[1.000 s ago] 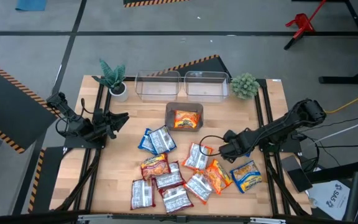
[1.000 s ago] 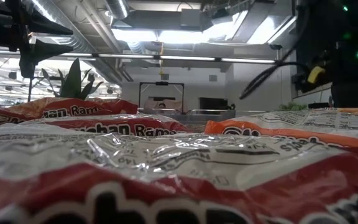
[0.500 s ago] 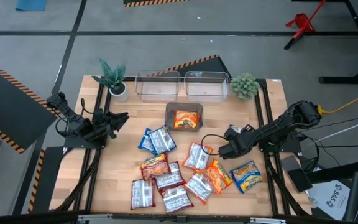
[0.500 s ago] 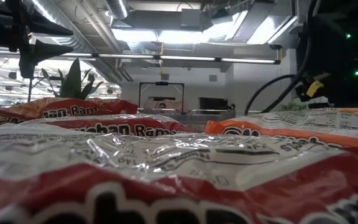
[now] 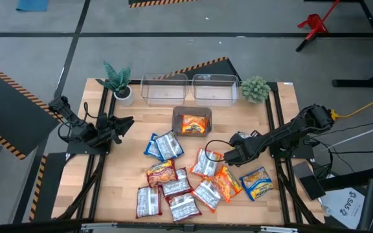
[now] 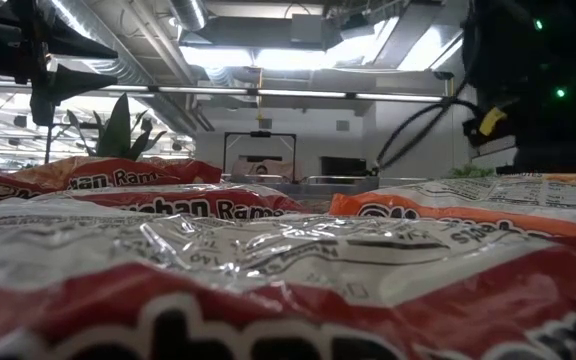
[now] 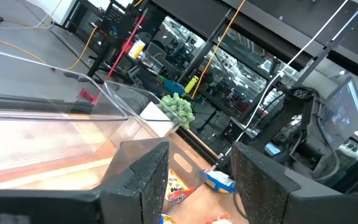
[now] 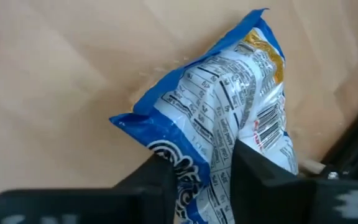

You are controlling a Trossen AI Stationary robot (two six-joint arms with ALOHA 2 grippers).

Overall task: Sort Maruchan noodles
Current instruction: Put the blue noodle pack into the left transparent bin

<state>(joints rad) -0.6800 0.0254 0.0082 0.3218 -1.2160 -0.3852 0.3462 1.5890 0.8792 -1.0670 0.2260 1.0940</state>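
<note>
A heap of Maruchan noodle packets (image 5: 180, 178), blue-white, red-white and orange, lies on the near half of the wooden table and fills the front of the low view (image 6: 268, 260). My right gripper (image 5: 228, 157) points steeply down at the heap's right side. It is shut on a blue-and-white packet (image 8: 229, 93) whose printed back faces the wrist camera. My left gripper (image 5: 125, 123) hangs open at the table's left edge, clear of the packets, with nothing between its fingers (image 7: 201, 180). My right gripper pinches the blue-and-white packet by one end (image 8: 219, 158) between its two fingers (image 8: 260, 168), which come steeply from above. The crinkled plastic bunches up at the fingers. The rest of the packet stretches away from them over the wood. Whether its far end (image 8: 263, 25) lies on the table, I cannot tell.
A dark tray (image 5: 192, 111) with an orange packet in it stands mid-table. Two clear bins (image 5: 164, 87) (image 5: 214, 87) line the far edge between two small plants (image 5: 117, 81) (image 5: 254, 88). A blue-yellow packet (image 5: 258, 182) lies apart near the right rail (image 5: 276, 129).
My right gripper has edged toward the table's left, closer to the heap. The packets in the heap lie as before.
</note>
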